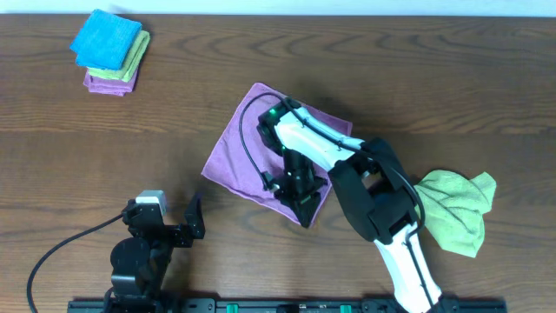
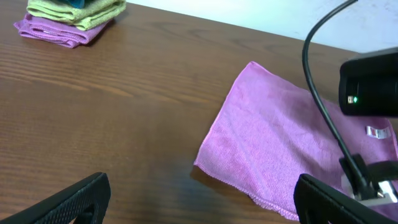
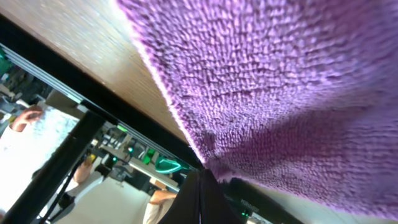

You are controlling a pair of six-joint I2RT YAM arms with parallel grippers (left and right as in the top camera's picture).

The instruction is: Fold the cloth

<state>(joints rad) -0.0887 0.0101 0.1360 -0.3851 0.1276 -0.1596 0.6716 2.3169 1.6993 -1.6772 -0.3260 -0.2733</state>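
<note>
A purple cloth [image 1: 248, 143] lies spread on the wooden table, its front corner lifted a little. My right gripper [image 1: 302, 205] is at that front corner, its fingers [image 3: 202, 190] shut together on the cloth's corner [image 3: 273, 93]. My left gripper [image 1: 193, 219] is open and empty, raised over bare table to the left of the cloth. Its two fingers [image 2: 199, 208] spread wide, and the cloth's near edge [image 2: 267, 143] lies just ahead and to the right of them.
A stack of folded cloths, blue over green over purple [image 1: 110, 52], sits at the far left corner and also shows in the left wrist view [image 2: 68, 15]. A crumpled green cloth [image 1: 456, 209] lies at the right beside the right arm [image 1: 382, 191].
</note>
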